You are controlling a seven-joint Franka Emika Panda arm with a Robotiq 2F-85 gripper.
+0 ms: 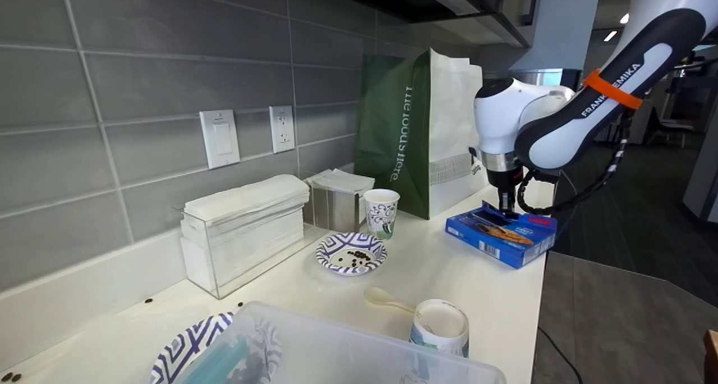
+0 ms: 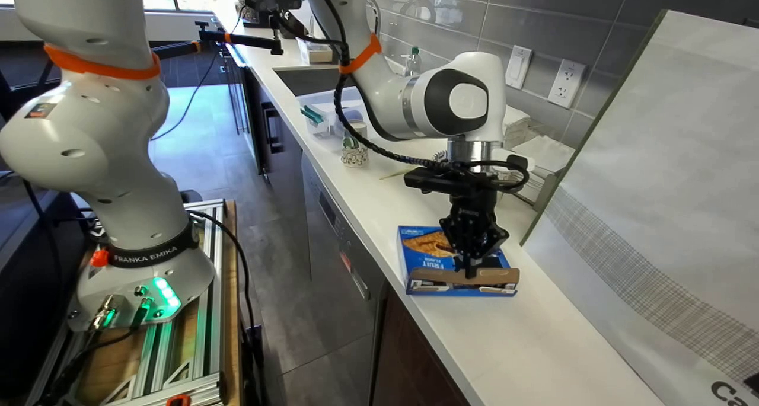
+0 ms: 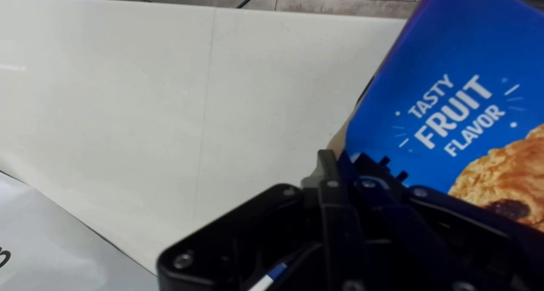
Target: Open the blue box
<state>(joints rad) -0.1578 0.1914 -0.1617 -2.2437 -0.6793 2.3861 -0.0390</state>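
1. Pinching the raised flap (image 2: 498,275) of the blue box (image 1: 485,234), that's the gripper (image 2: 465,268) pointing down, its black fingers (image 2: 472,269) together with the cardboard edge caught between them!
2. And the blue box itself? Lying on the counter (image 1: 426,277), picture side up, right by the counter's edge.
3. Look at that flap in an exterior view: brown inside showing, standing up along one end of the box. What sits beneath, dark with pale patches, is too small to make out.
4. Up close in the wrist view, the box reads "TASTY FRUIT FLAVOR", next to a golden pastry picture (image 3: 505,172).
5. Near the box, toward the wall (image 1: 151,126), a tall paper bag (image 1: 392,143), green and white.
6. Well apart from the box, a paper cup (image 1: 382,207) standing upright, and just beside that cup a patterned bowl (image 1: 327,260) holding small dark bits (image 1: 360,255).
7. Also well apart from the box: a pale spoon (image 1: 384,297), an upturned cup (image 1: 440,328) and a plastic tub (image 1: 359,339).
8. Nearer to the box than the tub, stacked napkins (image 1: 252,221).
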